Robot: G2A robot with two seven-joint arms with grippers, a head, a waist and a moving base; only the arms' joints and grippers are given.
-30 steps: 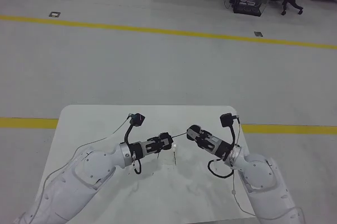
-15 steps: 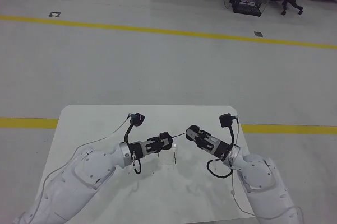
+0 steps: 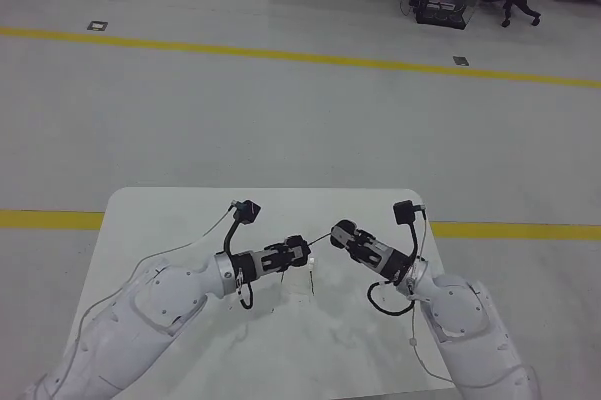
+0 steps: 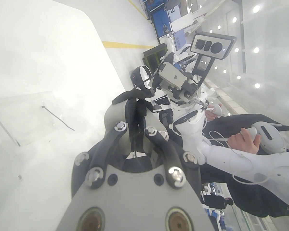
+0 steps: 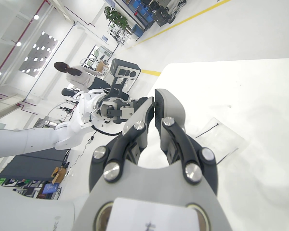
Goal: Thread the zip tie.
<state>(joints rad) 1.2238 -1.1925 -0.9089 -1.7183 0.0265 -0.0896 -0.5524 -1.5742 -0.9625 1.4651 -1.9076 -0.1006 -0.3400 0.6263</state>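
A thin black zip tie [image 3: 320, 241] is stretched in the air between my two grippers above the middle of the white table [image 3: 160, 230]. My left gripper [image 3: 302, 247] is shut on one end of it, and its dark fingers [image 4: 131, 111] are pressed together. My right gripper [image 3: 337, 234] faces it from a short distance and is shut on the other end, with the ribbed pads [image 5: 159, 106] closed. In the left wrist view the zip tie [image 4: 144, 80] runs as a fine line toward the right gripper [image 4: 159, 73]. The left gripper [image 5: 132, 106] sits just beyond my right gripper [image 5: 154, 102].
A clear plastic sheet [image 5: 221, 140] lies flat on the table below the grippers with spare black zip ties [image 4: 57, 118] on it. One spare tie [image 3: 310, 283] lies just under the left gripper. A person's hands holding controllers are off the table.
The right gripper has edged slightly toward the left one. Both stay shut on the zip tie.
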